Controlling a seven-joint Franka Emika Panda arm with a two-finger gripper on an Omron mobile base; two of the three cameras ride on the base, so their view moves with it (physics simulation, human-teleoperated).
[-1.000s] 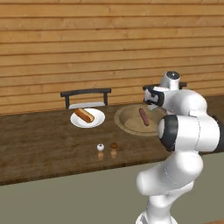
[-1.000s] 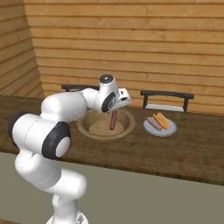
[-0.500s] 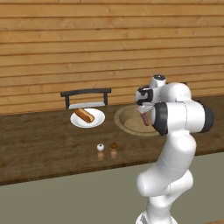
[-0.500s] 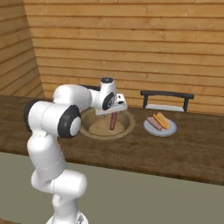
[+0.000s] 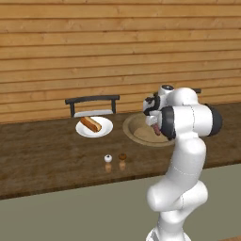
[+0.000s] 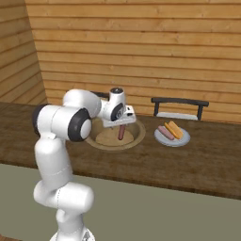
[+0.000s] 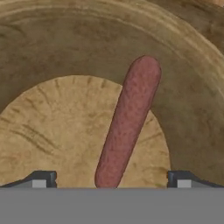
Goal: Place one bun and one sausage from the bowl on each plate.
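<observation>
**A:** Looking down from the hand, what do you get?

**B:** A reddish-brown sausage point(image 7: 128, 122) lying in the wide, shallow tan-brown bowl point(image 7: 52, 48), one end on the pale flat floor, the other up on the darker sloping wall. The two-finger gripper point(image 7: 112, 179) has its dark fingertips point(image 7: 41, 179) spread wide, one on each side of the sausage's near end, touching nothing I can see.

**A:** And where does the bowl sit on the dark wooden counter point(image 5: 42, 160)?

**B:** Toward the back edge, close to the plank wall. The white arm's hand hangs over it in the right base view, sausage point(image 6: 121, 132) just below.

**A:** The plate?

**B:** A small round white plate point(image 6: 172, 138) just beside the bowl point(image 6: 114, 139), also near the back edge, in front of a black-backed chair. It carries a sausage and an orange-tan bun side by side.

**A:** Anything else?

**B:** Two small shakers, one white-topped point(image 5: 108, 159), one brown-topped point(image 5: 122, 157), nearer the front edge.
</observation>
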